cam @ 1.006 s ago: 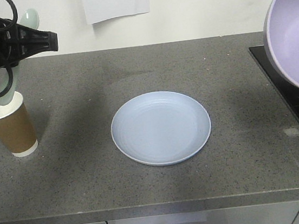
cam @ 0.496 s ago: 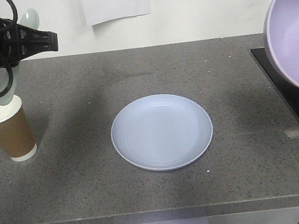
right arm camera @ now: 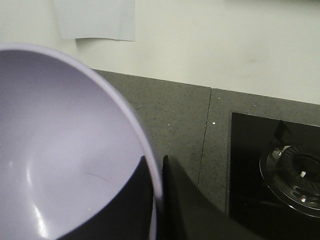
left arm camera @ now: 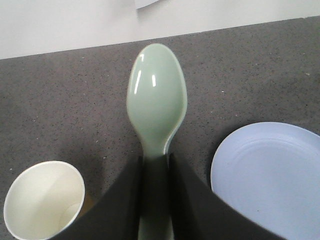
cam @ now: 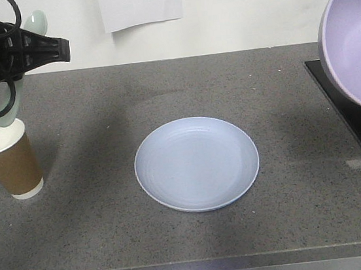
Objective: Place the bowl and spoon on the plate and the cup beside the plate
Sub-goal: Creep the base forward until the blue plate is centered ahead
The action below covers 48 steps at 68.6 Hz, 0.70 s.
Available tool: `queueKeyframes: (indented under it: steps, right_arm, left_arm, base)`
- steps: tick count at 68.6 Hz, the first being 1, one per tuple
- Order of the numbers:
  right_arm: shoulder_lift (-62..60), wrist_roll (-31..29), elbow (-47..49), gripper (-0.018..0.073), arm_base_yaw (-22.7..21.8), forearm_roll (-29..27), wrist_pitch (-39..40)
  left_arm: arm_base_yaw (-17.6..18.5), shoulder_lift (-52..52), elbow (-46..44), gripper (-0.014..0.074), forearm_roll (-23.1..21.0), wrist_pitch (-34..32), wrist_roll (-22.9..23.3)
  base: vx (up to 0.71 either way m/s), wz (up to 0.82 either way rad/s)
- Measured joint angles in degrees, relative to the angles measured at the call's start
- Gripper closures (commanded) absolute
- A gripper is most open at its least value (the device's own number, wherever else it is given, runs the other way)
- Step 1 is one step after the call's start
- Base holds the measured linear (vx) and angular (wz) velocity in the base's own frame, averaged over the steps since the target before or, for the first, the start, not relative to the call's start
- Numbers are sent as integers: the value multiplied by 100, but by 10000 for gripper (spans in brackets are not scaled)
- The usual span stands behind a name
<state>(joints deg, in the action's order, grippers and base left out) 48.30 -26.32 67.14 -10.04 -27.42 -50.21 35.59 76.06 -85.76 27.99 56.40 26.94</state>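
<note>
Cup [cam: 7, 163] lower; spoon [left arm camera: 156, 112] btwn L jaws

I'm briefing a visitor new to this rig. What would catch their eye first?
The lavender bowl, tilted in mid-air at the right edge, its rim pinched by the right gripper. Then the mint spoon, scoop up in the left gripper by the paper cup at far left; the blue plate lies bare in the middle.
</note>
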Motion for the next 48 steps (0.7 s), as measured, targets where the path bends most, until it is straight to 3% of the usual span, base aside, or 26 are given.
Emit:
queueKeyframes:
  steps: [48]
  right_arm:
    - [0,0,0,564,0,0,0]
  left_arm:
    - [0,0,0,602,0,0,0]
  base:
    - [3,0]
